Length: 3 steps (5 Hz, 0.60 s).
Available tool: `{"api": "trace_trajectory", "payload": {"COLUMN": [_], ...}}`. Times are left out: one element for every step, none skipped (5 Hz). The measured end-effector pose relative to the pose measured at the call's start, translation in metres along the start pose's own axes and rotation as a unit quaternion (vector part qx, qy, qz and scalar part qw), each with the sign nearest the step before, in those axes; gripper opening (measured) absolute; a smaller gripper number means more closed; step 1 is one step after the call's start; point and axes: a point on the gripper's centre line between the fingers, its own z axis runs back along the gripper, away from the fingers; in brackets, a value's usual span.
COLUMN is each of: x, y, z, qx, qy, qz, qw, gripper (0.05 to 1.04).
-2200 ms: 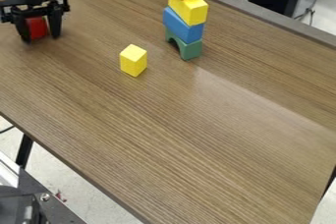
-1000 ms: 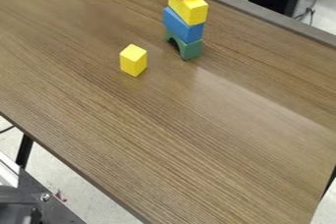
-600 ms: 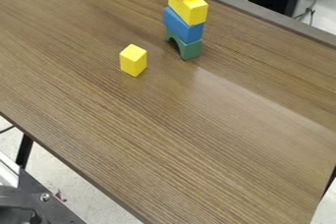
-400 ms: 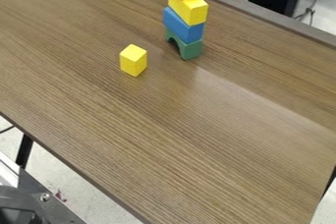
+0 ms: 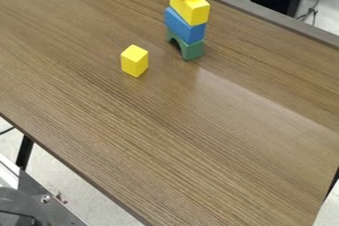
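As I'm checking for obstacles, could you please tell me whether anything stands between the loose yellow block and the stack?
Nothing visible stands between the loose yellow block and the green block at the foot of the stack.

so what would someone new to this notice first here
Probably the tower of blocks near the table's far edge, with a green arch at its foot and blue, yellow, red and yellow above. Next, the lone yellow block on the brown tabletop, just left of the tower in the camera view.
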Motion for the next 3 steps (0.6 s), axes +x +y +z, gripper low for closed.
{"api": "trace_trajectory", "payload": {"x": [-0.012,-0.026,-0.036], "y": [-0.008,-0.019,-0.033], "z": [-0.01,-0.011,-0.017], "qx": [0.013,0.024,0.034], "qy": [0.016,0.027,0.035], "qz": [-0.025,-0.06,-0.091], "qw": [0.9995,0.9975,0.9946], "gripper": [0.57,0.57,0.57]}}
